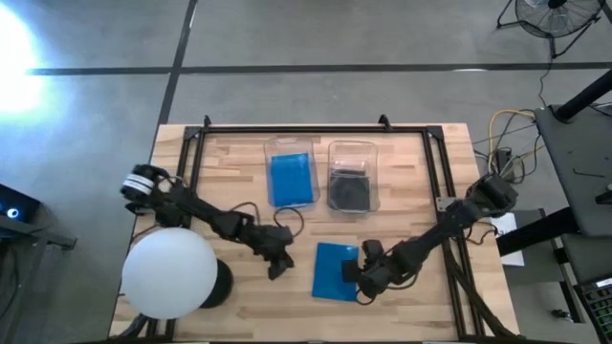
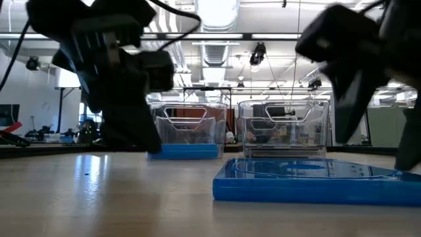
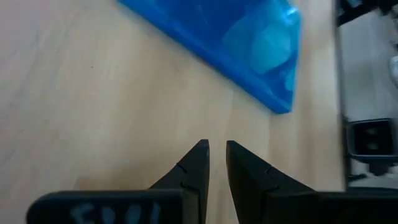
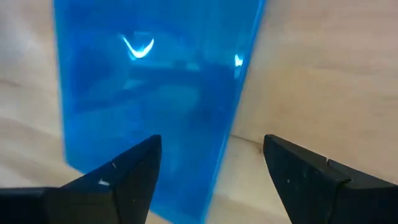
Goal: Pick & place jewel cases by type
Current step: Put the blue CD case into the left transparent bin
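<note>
A bright blue jewel case (image 1: 335, 270) lies flat on the table near its near edge and also shows in the low view (image 2: 309, 181). My right gripper (image 1: 356, 277) is open at the case's right edge. In its wrist view (image 4: 211, 149) one finger stands over the blue case (image 4: 149, 81) and the other over bare wood; I see no touch. My left gripper (image 1: 277, 269) is shut just left of the case, and its wrist view (image 3: 216, 148) shows the case's corner (image 3: 273, 93) ahead. More blue cases (image 1: 290, 180) lie in the left clear bin and dark cases (image 1: 349, 193) in the right bin.
Two clear bins (image 1: 268, 151) (image 1: 374, 153) stand side by side at the table's far middle. A big white ball (image 1: 167, 272) sits at the near left corner, close beside the left arm. A black frame (image 1: 316, 128) runs round the table's far and side edges. Bare wood lies between bins and case.
</note>
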You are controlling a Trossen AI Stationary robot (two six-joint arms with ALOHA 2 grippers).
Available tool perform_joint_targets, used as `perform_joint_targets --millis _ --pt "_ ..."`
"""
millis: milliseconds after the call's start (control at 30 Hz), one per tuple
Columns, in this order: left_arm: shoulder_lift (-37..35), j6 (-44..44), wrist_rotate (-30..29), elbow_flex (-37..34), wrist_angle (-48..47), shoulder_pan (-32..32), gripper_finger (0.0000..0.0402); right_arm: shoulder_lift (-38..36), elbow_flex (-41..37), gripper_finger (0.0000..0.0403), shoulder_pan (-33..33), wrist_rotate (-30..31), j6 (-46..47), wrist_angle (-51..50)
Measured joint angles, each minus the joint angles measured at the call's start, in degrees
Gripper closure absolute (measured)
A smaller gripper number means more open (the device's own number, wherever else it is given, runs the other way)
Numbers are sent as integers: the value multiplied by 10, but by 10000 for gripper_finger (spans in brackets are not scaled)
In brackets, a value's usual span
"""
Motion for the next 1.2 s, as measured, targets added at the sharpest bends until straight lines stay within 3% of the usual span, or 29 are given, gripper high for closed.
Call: perform_joint_targets --millis 233,533,733,833,967,1200 --pt "90 16 24 71 -26 0 365 51 -24 126 10 32 -17 119" --pt "109 25 39 84 -28 -1 365 65 -40 140 -1 104 -116 271" --pt "108 39 50 82 -56 -2 365 35 -34 155 0 227 -197 356" --pt "109 42 50 83 -65 -3 365 20 -30 158 -10 258 -237 388" --pt "109 42 50 82 -64 -3 365 26 -28 159 -20 222 -274 415" --pt "107 37 45 85 -62 -3 365 37 -19 157 -44 142 -210 302"
